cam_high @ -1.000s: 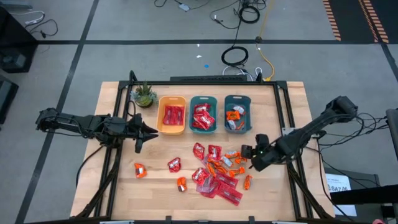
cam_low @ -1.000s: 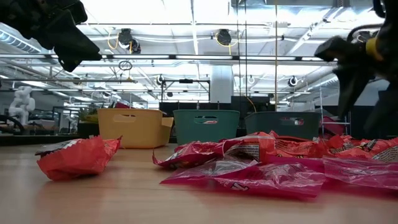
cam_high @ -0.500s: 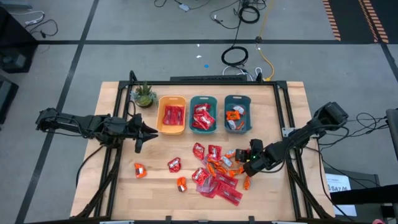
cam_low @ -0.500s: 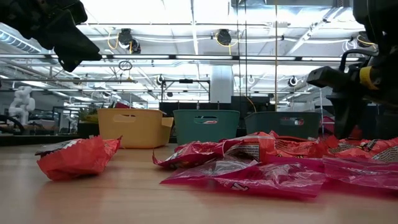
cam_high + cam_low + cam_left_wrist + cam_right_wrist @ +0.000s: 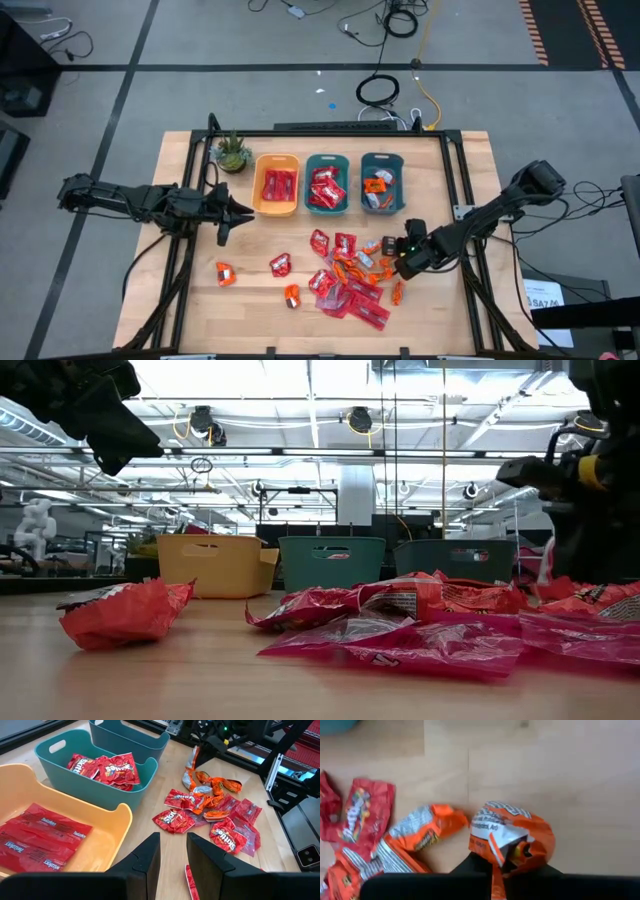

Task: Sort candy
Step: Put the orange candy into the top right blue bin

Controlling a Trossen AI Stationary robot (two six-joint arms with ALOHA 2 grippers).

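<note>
**Right tool pinches an orange candy at the pile's edge**

The right tool (image 5: 401, 262) is closed on an orange wrapped candy (image 5: 512, 836) at the right side of the candy pile (image 5: 345, 278) on the wooden surface (image 5: 250, 290), in front of the bins. The left tool (image 5: 238, 212) hovers near the yellow bin (image 5: 277, 185), its fingers (image 5: 145, 865) set narrowly apart and holding nothing. Two teal bins (image 5: 326, 184) also contain candy.

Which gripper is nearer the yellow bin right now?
Left. The left gripper hovers just beside the yellow bin, on its plant side. The right gripper is across the table at the candy pile, shut on an orange wrapped piece.
</note>
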